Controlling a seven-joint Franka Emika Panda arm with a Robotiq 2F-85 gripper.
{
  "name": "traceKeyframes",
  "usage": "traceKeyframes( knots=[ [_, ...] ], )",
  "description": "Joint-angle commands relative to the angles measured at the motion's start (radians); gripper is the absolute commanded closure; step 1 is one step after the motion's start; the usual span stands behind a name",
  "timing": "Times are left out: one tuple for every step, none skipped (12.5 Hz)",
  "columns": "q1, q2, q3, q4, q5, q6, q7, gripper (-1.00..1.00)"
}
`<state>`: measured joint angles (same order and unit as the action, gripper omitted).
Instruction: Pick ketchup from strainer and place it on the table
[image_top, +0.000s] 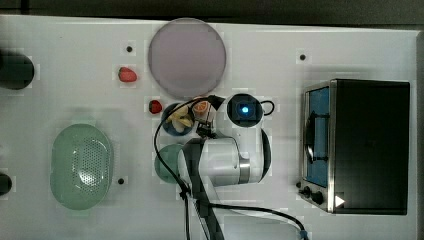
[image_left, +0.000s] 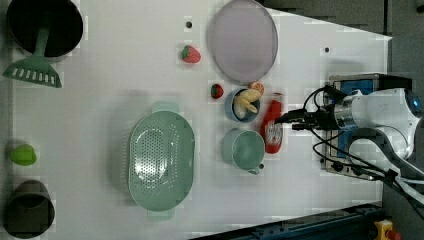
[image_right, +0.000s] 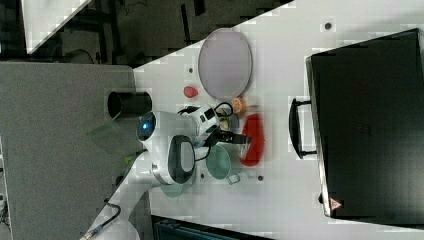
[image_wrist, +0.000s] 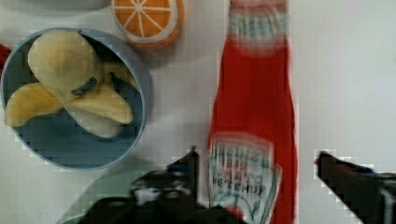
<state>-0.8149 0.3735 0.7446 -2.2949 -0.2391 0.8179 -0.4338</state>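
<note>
The ketchup (image_left: 272, 126) lies flat on the table (image_left: 100, 105), outside the strainer (image_left: 161, 159), with its white cap pointing to 12 o'clock in the left view. In the wrist view the label of the ketchup (image_wrist: 243, 182) faces up, and the two fingers stand one on each side of the bottle, with bare table showing between the bottle and the finger (image_wrist: 348, 179) on one side. So the gripper (image_wrist: 257, 168) is spread wide and holds nothing.

In the left view the blue bowl (image_left: 242, 105) with banana pieces is at about 10 o'clock from the bottle, just beside it. The orange slice (image_left: 256, 87) lies at 11 o'clock, near the cap. The teal cup (image_left: 244, 148) stands at about 8 o'clock, just beside the bottle. The strainer sits further off at about 8 o'clock, well apart and empty.

The gripper (image_left: 287, 120) reaches in from 3 o'clock over the bottle. A small strawberry (image_left: 216, 91) is beside the bowl, a larger strawberry (image_left: 190, 54) lies further up, and the grey round plate (image_left: 243, 40) is at 11 o'clock. The toaster oven (image_top: 357, 145) stands at the top view's right.
</note>
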Motion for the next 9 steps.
traceKeyframes(
  knots=[
    [-0.001, -0.064, 0.022, 0.045, -0.004, 0.004, -0.027, -1.0],
    [-0.001, -0.096, 0.029, 0.074, -0.003, 0.0, -0.027, -1.0],
    [-0.001, -0.134, 0.036, 0.106, -0.003, -0.03, -0.026, -1.0],
    [-0.001, -0.175, 0.04, 0.142, -0.002, -0.081, -0.016, -1.0],
    [-0.001, -0.216, 0.042, 0.185, 0.004, -0.137, 0.017, -1.0],
    [-0.002, -0.254, 0.041, 0.231, 0.02, -0.202, 0.075, -1.0],
    [-0.002, -0.286, 0.04, 0.276, 0.051, -0.278, 0.149, -1.0],
    [-0.002, -0.312, 0.038, 0.322, 0.095, -0.36, 0.239, -1.0],
    [-0.002, -0.331, 0.036, 0.366, 0.144, -0.439, 0.319, -1.0]
  ],
)
